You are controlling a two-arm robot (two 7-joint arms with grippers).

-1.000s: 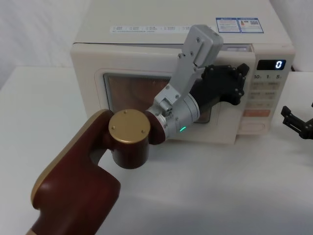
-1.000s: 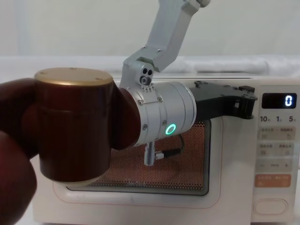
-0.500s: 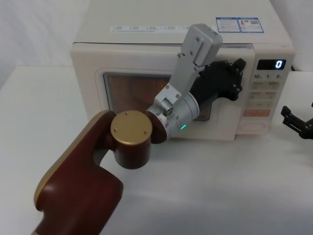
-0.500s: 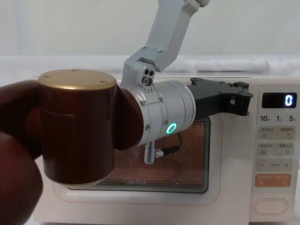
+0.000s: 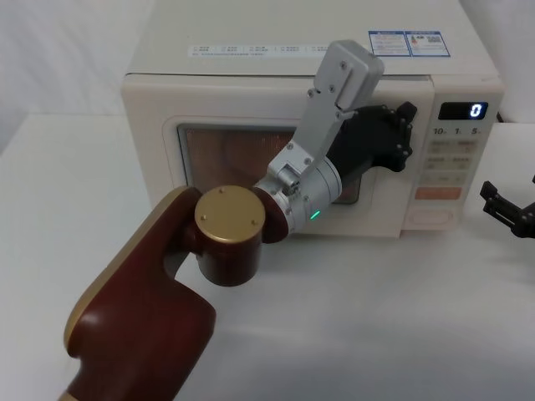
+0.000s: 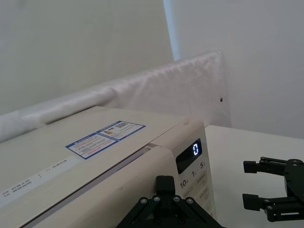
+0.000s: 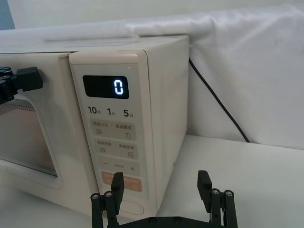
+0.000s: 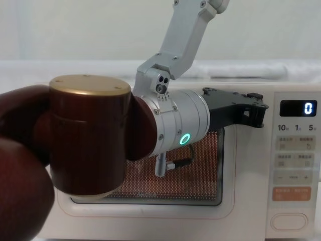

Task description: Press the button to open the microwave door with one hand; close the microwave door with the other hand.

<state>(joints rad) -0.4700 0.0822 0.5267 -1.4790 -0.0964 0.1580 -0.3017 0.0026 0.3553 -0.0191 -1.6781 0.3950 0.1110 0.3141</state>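
At the back of the surface: we see the microwave door (image 5: 234, 134), a wide cream panel with a dark window, lying flush or nearly flush with the oven body; whether it has latched we cannot tell
Left claw (image 5: 399, 138): pressed against the door's upper right corner, beside the keypad strip (image 5: 452, 159); its fingers are closed
Right claw (image 7: 161, 192): spread and empty, hanging near the right edge of the surface, just short of the keypad's lower end
Button (image 8: 289, 221): a wide cream pill at the bottom of the keypad, untouched
How the door handles: we judge it stiff and light, swinging on a left hinge, so a push near its free right edge suits best; no gripping needed
How the button handles: we expect a firm, short-travel press with a fingertip, square on its middle
Risk: a hard shove may slide the oven back
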